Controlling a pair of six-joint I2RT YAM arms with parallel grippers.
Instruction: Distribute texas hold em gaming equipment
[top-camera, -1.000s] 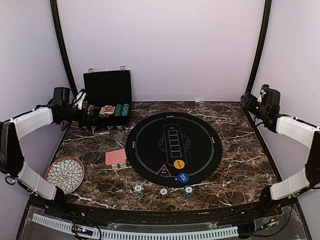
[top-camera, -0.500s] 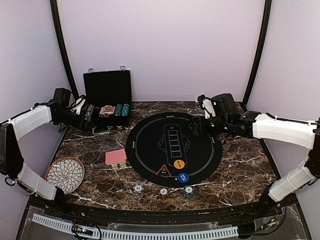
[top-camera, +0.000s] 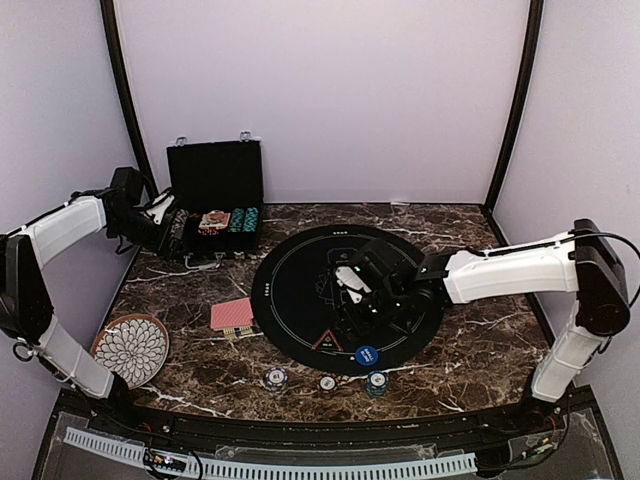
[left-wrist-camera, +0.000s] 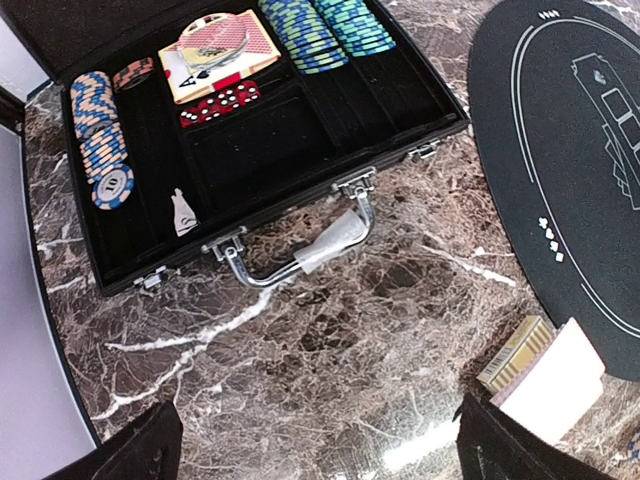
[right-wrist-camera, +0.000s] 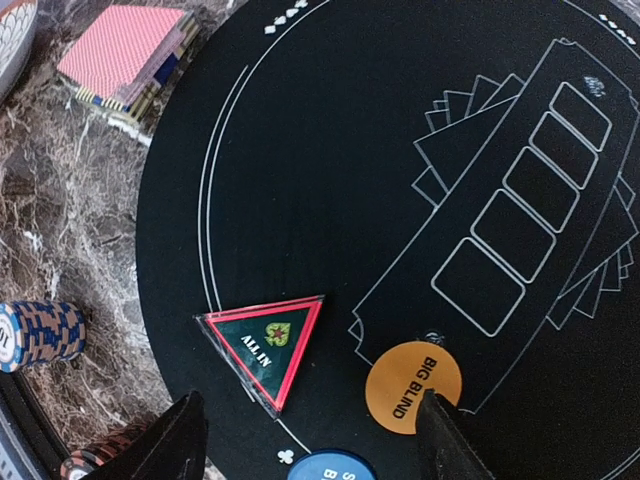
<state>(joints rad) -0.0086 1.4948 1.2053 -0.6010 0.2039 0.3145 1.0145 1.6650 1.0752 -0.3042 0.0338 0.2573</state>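
Marble tabletop (top-camera: 470, 350), black mat (top-camera: 300, 290): your right hand (right-wrist-camera: 310, 425) hovers, parted and empty.
Orange button (right-wrist-camera: 413, 386) lies directly beneath; left hand well apart.

Red-edged black triangle marker (right-wrist-camera: 264, 345), orange button (right-wrist-camera: 412, 385), red-backed cards (right-wrist-camera: 125, 50), black white-lined mat (right-wrist-camera: 400, 150), brown white-veined marble table (left-wrist-camera: 330, 350).

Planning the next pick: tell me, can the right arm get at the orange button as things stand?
Probably yes. The right hand hovers just above the orange button, fingers apart, and nothing covers the button; the triangle marker lies clear beside it.
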